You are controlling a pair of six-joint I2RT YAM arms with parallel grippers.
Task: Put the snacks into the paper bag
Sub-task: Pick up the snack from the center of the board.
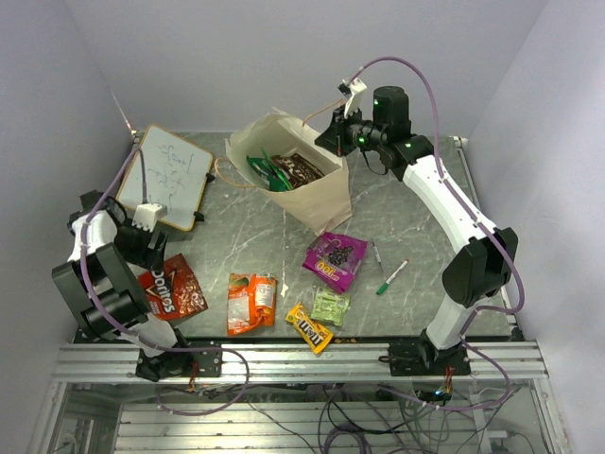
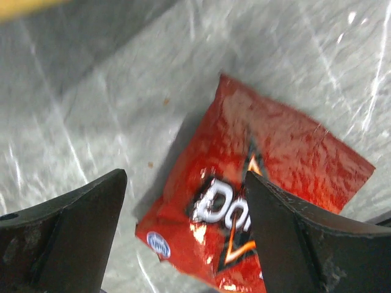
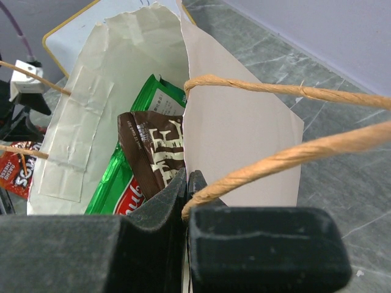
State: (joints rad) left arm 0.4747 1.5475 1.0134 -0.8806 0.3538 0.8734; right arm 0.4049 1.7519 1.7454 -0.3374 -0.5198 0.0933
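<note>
Under the spread left fingers [image 2: 73, 226], the Doritos packet [image 2: 275, 152] looks light, slippery, best pinched edgewise; right fingers [image 3: 156, 210] clench the paper bag [image 3: 244, 128].

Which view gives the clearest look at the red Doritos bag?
Left wrist: the Doritos bag fills the frame under the open left pincer. Top external shows it small, partly behind the left arm; right wrist catches only a red sliver at its left edge.
</note>
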